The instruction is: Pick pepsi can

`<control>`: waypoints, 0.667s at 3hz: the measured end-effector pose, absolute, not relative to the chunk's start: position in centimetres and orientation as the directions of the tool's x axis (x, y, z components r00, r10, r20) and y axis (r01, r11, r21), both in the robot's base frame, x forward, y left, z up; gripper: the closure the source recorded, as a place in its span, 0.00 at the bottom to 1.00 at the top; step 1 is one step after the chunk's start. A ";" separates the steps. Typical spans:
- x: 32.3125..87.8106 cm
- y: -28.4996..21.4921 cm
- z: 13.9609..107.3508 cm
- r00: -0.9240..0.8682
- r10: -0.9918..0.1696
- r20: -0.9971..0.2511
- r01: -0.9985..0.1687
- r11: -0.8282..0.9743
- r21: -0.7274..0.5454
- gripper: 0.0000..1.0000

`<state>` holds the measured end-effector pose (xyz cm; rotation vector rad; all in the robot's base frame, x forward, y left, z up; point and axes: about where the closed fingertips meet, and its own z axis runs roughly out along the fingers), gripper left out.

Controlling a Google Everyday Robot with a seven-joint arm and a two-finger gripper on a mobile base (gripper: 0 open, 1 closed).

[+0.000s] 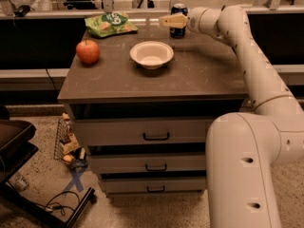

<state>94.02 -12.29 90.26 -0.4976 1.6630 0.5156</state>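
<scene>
The pepsi can [179, 11] is dark blue with a silver top rim. It is upright at the far edge of the brown cabinet top [190, 75], right of centre. My gripper [173, 21] is at the can, reaching in from the right at mid-height and covering the can's middle. My white arm [247, 51] comes in from the lower right. The can rests on the cabinet top and is not held.
A white bowl [151, 54] sits just left of and in front of the can. A red apple [88, 51] is at the left side. A green chip bag [110, 23] lies at the far left. Drawers [156, 137] are below, and clutter lies on the floor [71, 151] at the left.
</scene>
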 end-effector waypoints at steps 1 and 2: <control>94.8 -11.7 89.9 -0.114 -0.023 -0.993 -0.606 0.794 0.052 0.00; 95.4 -11.1 89.4 -0.088 -0.025 -0.996 -0.620 0.784 0.035 0.00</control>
